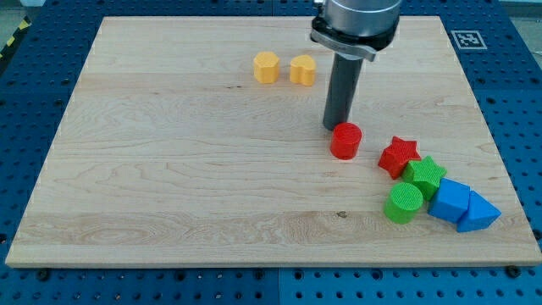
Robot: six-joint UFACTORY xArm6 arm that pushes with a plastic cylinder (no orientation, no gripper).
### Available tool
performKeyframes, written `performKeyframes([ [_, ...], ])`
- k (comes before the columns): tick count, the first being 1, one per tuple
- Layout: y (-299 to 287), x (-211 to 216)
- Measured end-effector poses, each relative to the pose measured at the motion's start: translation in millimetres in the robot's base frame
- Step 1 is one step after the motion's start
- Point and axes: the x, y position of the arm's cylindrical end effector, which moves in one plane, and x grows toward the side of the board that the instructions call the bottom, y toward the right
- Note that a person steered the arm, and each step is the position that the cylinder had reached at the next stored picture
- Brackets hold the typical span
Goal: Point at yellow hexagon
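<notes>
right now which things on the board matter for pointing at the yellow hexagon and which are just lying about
For the job:
yellow hexagon
my tip, right of the hexagon, beside the red cylinder

Lying about:
yellow heart
red cylinder
red star
green star
green cylinder
blue cube
blue triangle

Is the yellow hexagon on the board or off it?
On: the yellow hexagon rests on the wooden board, near the view's top; my tip is apart.

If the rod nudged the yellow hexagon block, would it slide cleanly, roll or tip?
The yellow hexagon block sits squat on a flat face, so it would probably slide, not roll or tip. It looks rigid and small, likely light. The yellow heart block lies close on the view's right, so a push that way may move both. My tip is beside the red cylinder.
</notes>
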Motion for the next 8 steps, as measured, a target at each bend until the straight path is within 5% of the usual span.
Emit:
performKeyframes([
  [4, -14.2, 79.5],
  [6, -127.8, 14.6],
  [8, -191.3, -114.9],
])
